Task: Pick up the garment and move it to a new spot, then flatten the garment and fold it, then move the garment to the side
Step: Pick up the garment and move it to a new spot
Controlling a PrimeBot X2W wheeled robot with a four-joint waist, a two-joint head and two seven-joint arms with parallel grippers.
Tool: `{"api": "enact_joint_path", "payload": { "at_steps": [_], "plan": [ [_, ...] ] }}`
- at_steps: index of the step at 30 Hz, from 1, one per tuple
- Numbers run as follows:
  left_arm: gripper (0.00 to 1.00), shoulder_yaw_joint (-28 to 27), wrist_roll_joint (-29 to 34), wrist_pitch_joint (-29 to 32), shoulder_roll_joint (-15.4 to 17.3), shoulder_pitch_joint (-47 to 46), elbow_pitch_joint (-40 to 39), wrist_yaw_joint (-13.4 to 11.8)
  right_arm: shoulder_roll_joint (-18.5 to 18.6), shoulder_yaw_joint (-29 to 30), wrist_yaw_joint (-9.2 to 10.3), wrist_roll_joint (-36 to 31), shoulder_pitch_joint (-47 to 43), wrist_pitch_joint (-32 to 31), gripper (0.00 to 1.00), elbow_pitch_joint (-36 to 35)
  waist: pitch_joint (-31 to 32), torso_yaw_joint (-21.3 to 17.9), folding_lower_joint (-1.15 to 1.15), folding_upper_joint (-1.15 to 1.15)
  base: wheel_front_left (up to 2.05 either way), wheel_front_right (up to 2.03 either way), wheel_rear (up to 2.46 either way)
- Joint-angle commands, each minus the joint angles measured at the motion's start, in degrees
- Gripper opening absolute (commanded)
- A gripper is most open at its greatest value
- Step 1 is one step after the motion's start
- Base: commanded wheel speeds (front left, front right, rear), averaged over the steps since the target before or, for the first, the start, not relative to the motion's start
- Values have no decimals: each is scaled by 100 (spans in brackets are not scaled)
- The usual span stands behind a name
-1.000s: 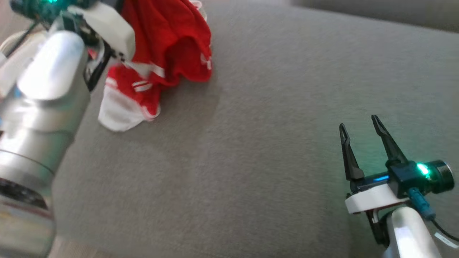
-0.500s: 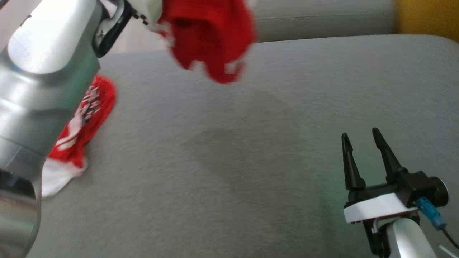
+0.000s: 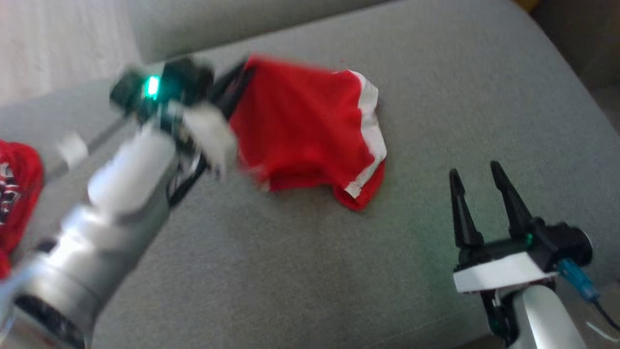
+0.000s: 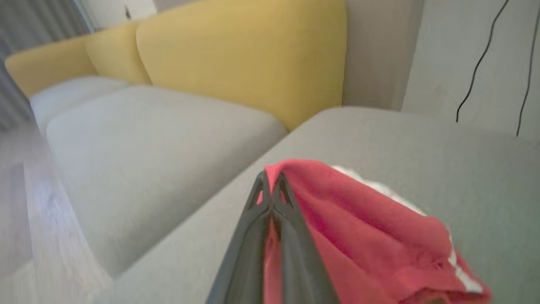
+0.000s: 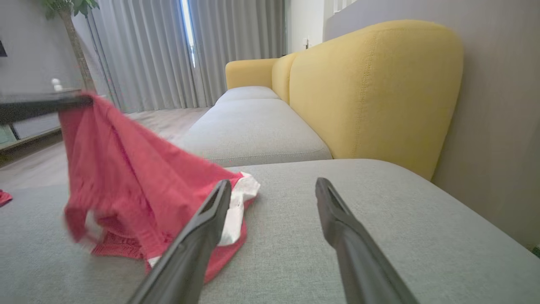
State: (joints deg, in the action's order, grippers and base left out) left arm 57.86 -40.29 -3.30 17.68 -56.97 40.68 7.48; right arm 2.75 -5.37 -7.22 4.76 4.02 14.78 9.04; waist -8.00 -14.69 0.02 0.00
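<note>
The garment (image 3: 305,135) is red cloth with white trim along one edge, bunched, its lower part resting on the grey sofa cushion (image 3: 315,281). There are two red cloths: this one and a second red cloth (image 3: 14,189) far to the left. Of two pincers, the left pincer (image 4: 270,185) is clamped on the garment's upper corner. The right pincer (image 3: 473,168) stands wide and empty, apart to the garment's right.

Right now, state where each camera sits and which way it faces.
Head: up high, looking down at cushion and garment; left arm, right fingers show.
Left wrist: along left fingers, shut on the garment, toward yellow backrest.
Right wrist: low, along open right fingers, toward garment and backrest.
Shared: all three show the garment.
</note>
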Motion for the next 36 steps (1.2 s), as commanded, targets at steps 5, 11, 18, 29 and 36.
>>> {"api": "enact_joint_path", "payload": {
  "at_steps": [5,11,18,29,36],
  "plan": [
    [70,-146,118,-777,17,77,650,-209,13,-218,-26,63,327,22,100,-219,-408,-125,-2,0,0,0,0],
    [100,-590,357,-1162,-306,219,763,-793,13,-54,-26,-62,243,22,100,-119,-250,327,-2,0,0,0,0],
    [100,-2054,1060,-1168,-267,1674,-909,-1710,13,18,-26,-85,-12,22,100,63,403,974,-2,0,0,0,0],
    [100,-3750,2017,-1169,-670,4847,-3040,-1899,13,73,-26,-67,-456,22,100,251,1086,1864,-2,0,0,0,0],
    [100,-4315,2535,-1169,-1093,6087,-3794,-1733,13,-75,-26,-166,-847,22,100,212,1367,2061,-2,0,0,0,0]
  ]
}}
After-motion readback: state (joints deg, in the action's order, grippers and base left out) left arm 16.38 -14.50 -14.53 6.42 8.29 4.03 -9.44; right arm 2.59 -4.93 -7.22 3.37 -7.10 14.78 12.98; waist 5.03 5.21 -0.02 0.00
